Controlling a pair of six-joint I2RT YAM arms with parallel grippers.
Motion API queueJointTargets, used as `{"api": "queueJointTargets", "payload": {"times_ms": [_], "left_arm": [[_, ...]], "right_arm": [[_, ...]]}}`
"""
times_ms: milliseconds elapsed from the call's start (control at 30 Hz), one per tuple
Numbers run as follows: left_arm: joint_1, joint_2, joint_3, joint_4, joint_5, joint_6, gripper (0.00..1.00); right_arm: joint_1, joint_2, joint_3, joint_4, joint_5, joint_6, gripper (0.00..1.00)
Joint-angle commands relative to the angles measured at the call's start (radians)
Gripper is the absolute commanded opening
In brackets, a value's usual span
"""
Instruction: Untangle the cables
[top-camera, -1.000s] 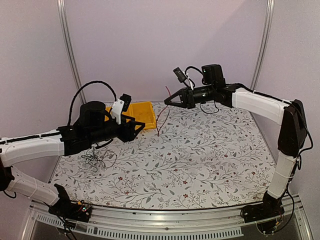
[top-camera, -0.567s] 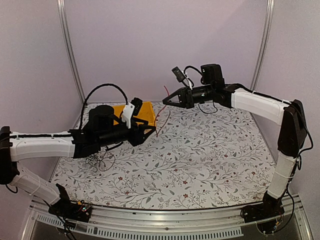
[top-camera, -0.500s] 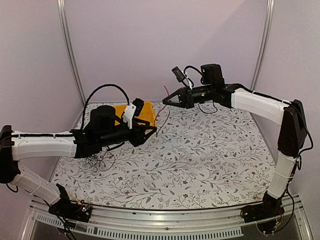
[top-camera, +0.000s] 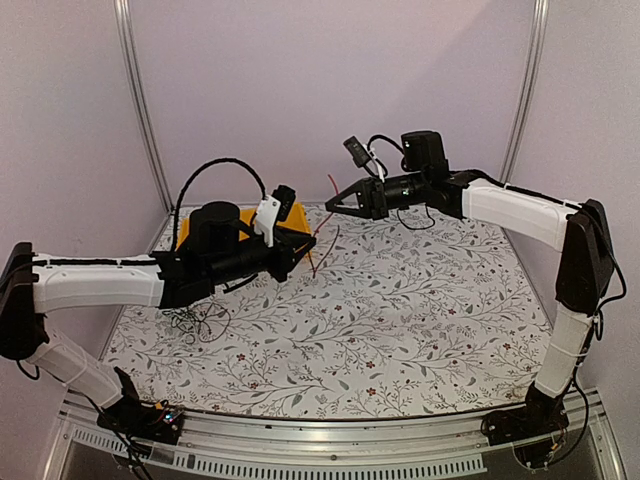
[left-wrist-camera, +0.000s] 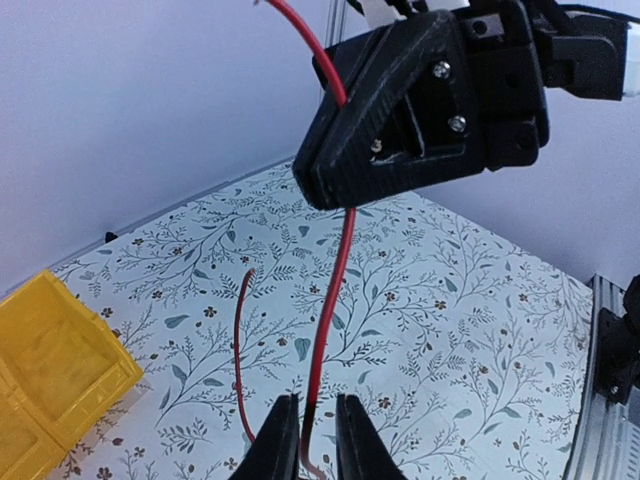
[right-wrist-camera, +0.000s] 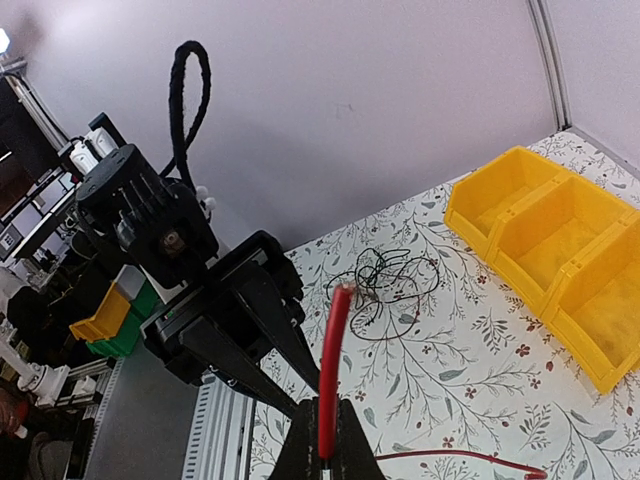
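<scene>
Pale lilac walls (top-camera: 330, 80) close in a worktop (top-camera: 420, 300) covered with a floral-print cloth. A yellow plastic bin (left-wrist-camera: 50, 370) sits at its far left, partly hidden behind the left arm in the overhead view.

The right fingers (left-wrist-camera: 400, 110) are raised above the far middle of the worktop and clenched on a thin red wire (left-wrist-camera: 335, 290). A short stub sticks up past them and the rest hangs below. The hanging stretch runs almost straight down, leaning slightly towards the left arm, so its long axis is close to upright.

The left fingers (left-wrist-camera: 283, 445) sit directly beneath, one on each side of the wire low on that stretch, with only a narrow slot between them. From the left wrist view I cannot tell whether they are already pinching the wire or only flanking it. Just past them the wire bends and a darker tail curls back up on the bin side, ending free in the air.

The wire therefore runs almost upright between the left fingers, crossing the way they point. As I judge it, a clean grip depends on it staying centred there.

The loose tangle of thin black wires (top-camera: 195, 320) lies on the worktop near the left edge, under the left forearm. It is well apart from the red wire, and the left arm is the nearer one to it.
</scene>
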Motion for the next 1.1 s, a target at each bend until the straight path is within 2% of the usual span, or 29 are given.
{"api": "queueJointTargets", "payload": {"times_ms": [0,233,400,467,500,533,633,667,733,800,933,1067], "left_arm": [[-0.006,0.035,0.060,0.018,-0.011,0.027,0.11],[0.001,0.064,0.099,0.000,-0.011,0.049,0.11],[0.003,0.073,0.110,-0.001,-0.007,0.054,0.00],[0.005,0.071,0.109,0.002,-0.010,0.051,0.00],[0.007,0.067,0.108,0.002,-0.011,0.048,0.00],[0.010,0.066,0.108,-0.003,-0.011,0.045,0.00],[0.025,0.054,0.126,-0.080,-0.074,0.030,0.00],[0.034,0.044,0.128,-0.109,-0.100,0.025,0.00],[0.063,0.016,0.129,-0.172,-0.151,0.000,0.00],[0.111,-0.009,0.126,-0.232,-0.172,-0.029,0.00],[0.215,-0.065,0.077,-0.279,-0.210,-0.057,0.00],[0.317,-0.110,0.030,-0.293,-0.257,-0.059,0.00]], "right_arm": [[0.009,-0.037,-0.009,0.029,-0.019,0.009,0.01],[0.008,-0.034,-0.010,0.032,-0.019,0.015,0.01],[0.009,-0.033,-0.010,0.031,-0.018,0.014,0.01],[0.009,-0.033,-0.009,0.029,-0.018,0.010,0.01],[0.009,-0.033,-0.009,0.027,-0.018,0.009,0.04],[0.009,-0.035,-0.008,0.018,-0.017,0.005,0.11],[-0.013,-0.060,0.001,-0.046,-0.010,-0.054,0.48],[-0.033,-0.074,-0.005,-0.064,-0.007,-0.084,0.55],[-0.090,-0.112,-0.026,-0.105,0.000,-0.140,0.59],[-0.160,-0.156,-0.074,-0.124,0.020,-0.180,0.59],[-0.297,-0.261,-0.261,-0.129,0.060,-0.256,0.59],[-0.385,-0.349,-0.470,-0.132,0.108,-0.365,0.58]]}}
